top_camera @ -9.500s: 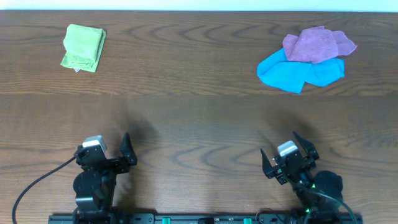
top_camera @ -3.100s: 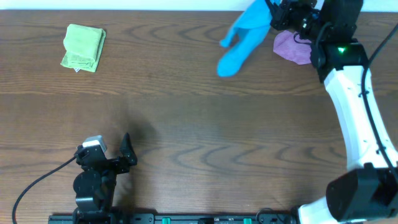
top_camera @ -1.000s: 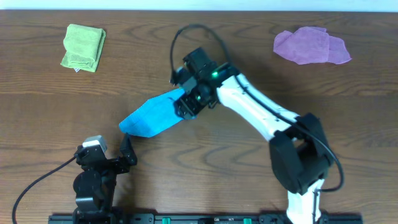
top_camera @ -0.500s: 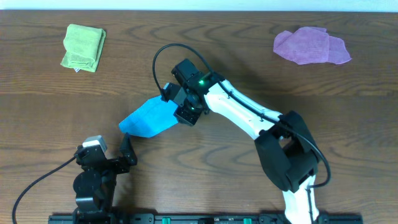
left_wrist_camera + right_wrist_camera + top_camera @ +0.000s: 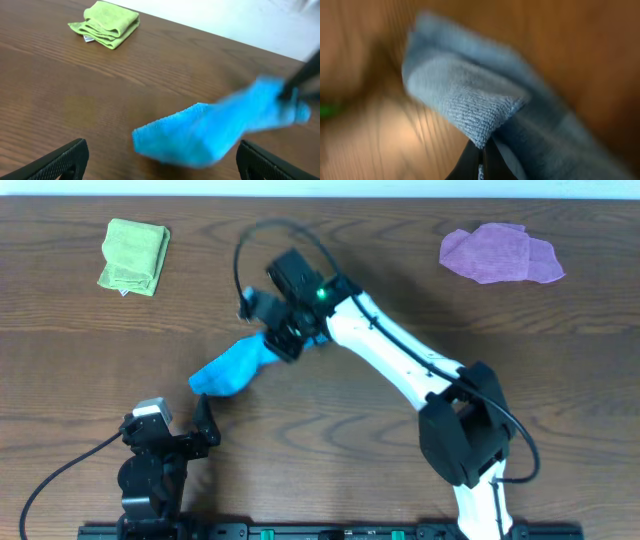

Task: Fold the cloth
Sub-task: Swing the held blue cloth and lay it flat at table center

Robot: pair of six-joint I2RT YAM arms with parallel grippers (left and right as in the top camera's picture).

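Note:
The blue cloth [image 5: 230, 368] lies left of the table's middle, bunched into a narrow strip, with its lower end on the wood. My right gripper [image 5: 280, 340] is at its upper right end, shut on a corner of it. In the right wrist view the pinched cloth [image 5: 470, 95] rises from the closed right gripper [image 5: 481, 161]. My left gripper [image 5: 205, 425] rests near the front edge, just below the cloth, open and holding nothing. The left wrist view shows the blue cloth [image 5: 215, 130] ahead of the wide-apart left gripper [image 5: 162, 170].
A folded green cloth [image 5: 134, 255] lies at the far left and appears in the left wrist view as the green cloth [image 5: 105, 23]. A crumpled purple cloth [image 5: 502, 253] lies at the far right. The right arm [image 5: 400, 370] stretches diagonally across the table's middle.
The right gripper has moved far up and left and closed on the blue cloth's upper end. The cloth has drawn from a flat wedge into a narrower bunch. The left arm has stayed still.

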